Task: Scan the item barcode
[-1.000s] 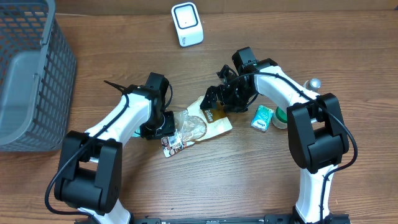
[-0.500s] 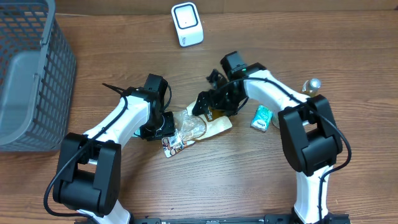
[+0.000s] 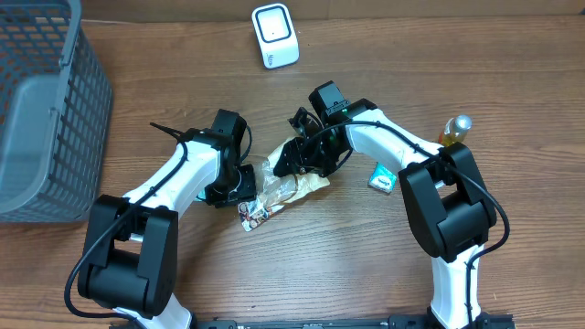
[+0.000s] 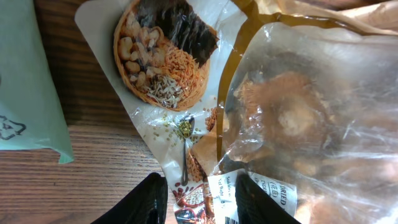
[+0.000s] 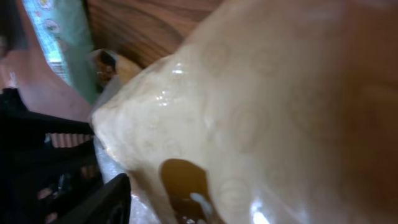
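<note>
Mid-frame, the left gripper [image 3: 245,187] is part open over the snack bag [image 3: 291,188]; the right gripper's [image 3: 297,161] hold is unclear, and the scanner [image 3: 275,35] at top centre is not yet reached.

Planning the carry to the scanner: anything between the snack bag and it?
Nothing loose visible: bare wood between the snack bag and the white scanner. Only the right end effector sits at the bag's scanner-side edge. Teal packet and bottle lie off to the right.

An evenly lit brown wood-grain table [image 3: 366,265] fills the view, a grey mesh basket [image 3: 87,119] at its left edge.
</note>
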Robot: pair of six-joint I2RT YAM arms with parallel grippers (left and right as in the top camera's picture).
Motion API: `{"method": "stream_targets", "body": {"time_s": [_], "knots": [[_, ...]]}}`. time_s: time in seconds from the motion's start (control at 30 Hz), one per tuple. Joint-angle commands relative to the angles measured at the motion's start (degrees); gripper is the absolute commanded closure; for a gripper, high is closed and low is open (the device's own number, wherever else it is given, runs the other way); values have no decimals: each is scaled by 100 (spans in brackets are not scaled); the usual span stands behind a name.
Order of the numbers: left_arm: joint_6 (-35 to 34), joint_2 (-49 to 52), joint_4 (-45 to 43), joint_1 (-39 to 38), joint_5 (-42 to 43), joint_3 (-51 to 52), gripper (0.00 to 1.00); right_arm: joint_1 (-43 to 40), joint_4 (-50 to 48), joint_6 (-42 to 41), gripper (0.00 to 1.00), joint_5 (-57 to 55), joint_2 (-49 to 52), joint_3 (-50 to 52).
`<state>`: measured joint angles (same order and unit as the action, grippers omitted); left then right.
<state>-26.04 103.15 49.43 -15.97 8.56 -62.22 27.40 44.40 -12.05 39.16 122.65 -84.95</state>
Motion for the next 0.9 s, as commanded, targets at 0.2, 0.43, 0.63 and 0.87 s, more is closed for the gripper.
{"method": "stream_targets", "body": {"time_s": [0.2,0.43,0.63,0.87], "knots": [[-79,249,-46,-20,-168,256,60,66,-61,-11,56,994,74,37],[-79,249,-48,-20,-168,256,60,74,-63,11,62,929,74,37],[-79,249,-63,-20,-168,256,58,72,-48,9,67,564,74,37],[-76,249,-66,-20,-168,256,58,11,-50,9,66,435,74,37]]}}
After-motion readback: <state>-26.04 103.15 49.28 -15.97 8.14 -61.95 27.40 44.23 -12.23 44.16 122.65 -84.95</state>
